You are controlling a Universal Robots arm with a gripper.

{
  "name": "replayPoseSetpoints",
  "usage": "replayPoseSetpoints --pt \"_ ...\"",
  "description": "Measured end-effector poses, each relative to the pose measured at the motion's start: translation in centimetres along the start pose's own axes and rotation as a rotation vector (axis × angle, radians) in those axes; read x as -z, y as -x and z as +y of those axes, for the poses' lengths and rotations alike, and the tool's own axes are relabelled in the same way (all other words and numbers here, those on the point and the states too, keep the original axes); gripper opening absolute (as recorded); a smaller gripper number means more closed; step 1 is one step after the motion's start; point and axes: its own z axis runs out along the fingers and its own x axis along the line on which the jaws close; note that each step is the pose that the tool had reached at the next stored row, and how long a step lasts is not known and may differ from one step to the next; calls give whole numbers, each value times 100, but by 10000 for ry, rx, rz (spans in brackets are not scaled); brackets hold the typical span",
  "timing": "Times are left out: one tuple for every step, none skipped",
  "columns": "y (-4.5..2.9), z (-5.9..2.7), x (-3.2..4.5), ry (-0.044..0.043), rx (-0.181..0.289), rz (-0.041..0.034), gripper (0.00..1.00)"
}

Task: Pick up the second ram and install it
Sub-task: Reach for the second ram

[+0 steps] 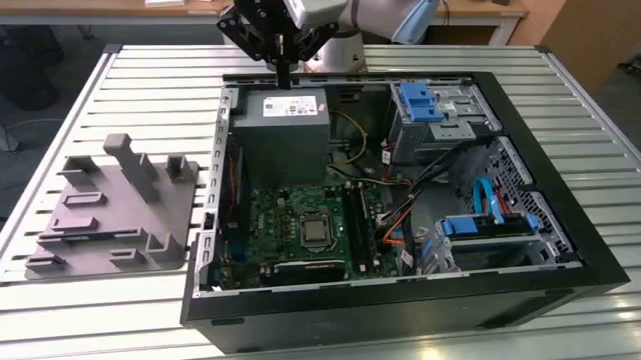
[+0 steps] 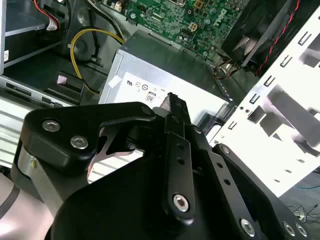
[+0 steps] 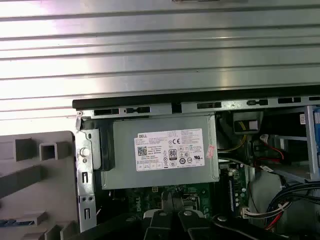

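Currently the gripper (image 1: 284,85), jaws pressed together with nothing clearly held, hangs above the open computer case (image 1: 401,315) near the tabletop's (image 1: 150,90) far edge; where the second ram sits cannot be told, and lifting it well means clamping its flat faces squarely, mid-length.

Even overhead light is falling across the exterior view. The slatted table (image 1: 130,75) is giving off a soft sheen, while the inside of the computer case (image 1: 601,255) is sitting in shade. In the first wrist view the slats are glaring almost white. In the second wrist view a pale slotted surface (image 2: 295,95) is blowing out behind the dark gripper (image 2: 172,102).
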Motion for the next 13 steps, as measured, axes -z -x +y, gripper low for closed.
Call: replayPoseSetpoints --pt "0 0 0 0 0 0 10" --pt "0 0 0 0 0 0 10" --pt "0 0 0 0 0 0 10" --pt "-1 0 0 0 -1 0 10" --pt "-5 0 0 -1 -1 0 10" --pt "-14 -1 1 -1 -1 1 10" --pt "-27 -2 1 -1 -1 1 10" --pt "-44 -4 1 -1 0 0 10" --pt "-67 -5 2 0 0 0 10" --pt "-96 -7 3 0 1 1 10" --pt "-131 -10 4 0 -1 0 10" --pt "-169 -13 5 0 -1 0 10" --pt "-207 -16 6 0 0 0 10"
